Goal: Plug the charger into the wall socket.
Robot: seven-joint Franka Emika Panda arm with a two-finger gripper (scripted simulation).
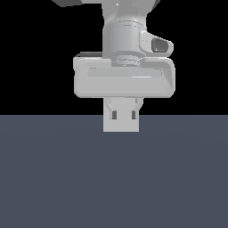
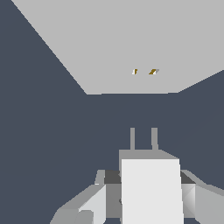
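In the wrist view the charger (image 2: 151,188), a small off-white block, sits between my gripper's (image 2: 146,178) grey fingers (image 2: 105,179), and the gripper is shut on it. Its two thin grey prongs (image 2: 143,138) point toward the wall socket (image 2: 131,39), a large flat light-grey plate with two tiny holes (image 2: 144,71). A gap of dark floor separates prongs and plate. In the exterior view the gripper (image 1: 123,115) points down at centre. A pale block shape surrounds its fingers there, and I cannot tell charger from socket in it.
A plain dark blue-grey floor (image 1: 114,178) stretches around the hand, with a black background above it. The arm's wrist and hand body (image 1: 124,78) fill the upper middle of the exterior view.
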